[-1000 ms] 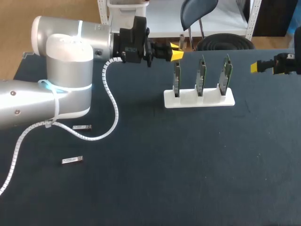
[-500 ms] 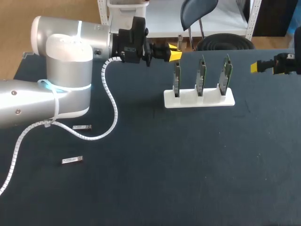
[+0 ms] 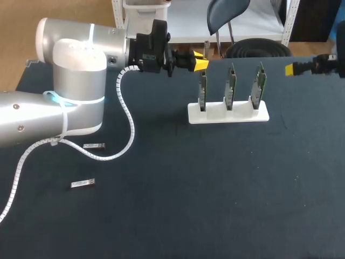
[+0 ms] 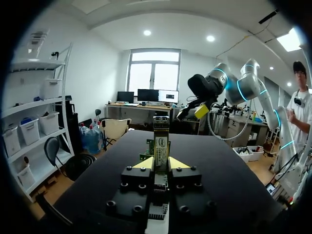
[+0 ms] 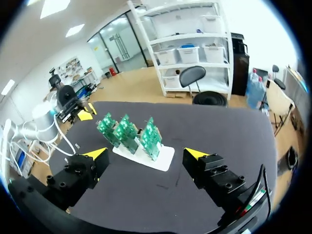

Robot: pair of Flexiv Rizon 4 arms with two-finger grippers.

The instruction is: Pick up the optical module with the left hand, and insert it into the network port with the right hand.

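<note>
Across the dark desk (image 3: 215, 189), my left arm (image 3: 81, 65) takes up most of the far left. Its forearm lies level and its wrist is turned so the left claw (image 3: 197, 61) points rightward, above and behind the first of three green boards (image 3: 230, 83). My right arm (image 4: 234, 87) comes in from the far right edge. The right claw (image 3: 292, 69) faces back toward the left one, well apart from it, and its fingers are spread wide on nothing. The boards stand upright in a white stand (image 3: 227, 111) between the two claws.

The left wrist view shows the left claw clamped on the optical module (image 4: 161, 146), which sticks out past the yellow tips. I judge the handover comes next. The left arm should stay steady and present the free end. The right claw should come in square, close on the body clear of the left fingers, and let the left release only once that grip is firm. I cannot make out the network port itself. Two spare modules (image 3: 94, 145) (image 3: 82, 184) lie flat near the left arm.
</note>
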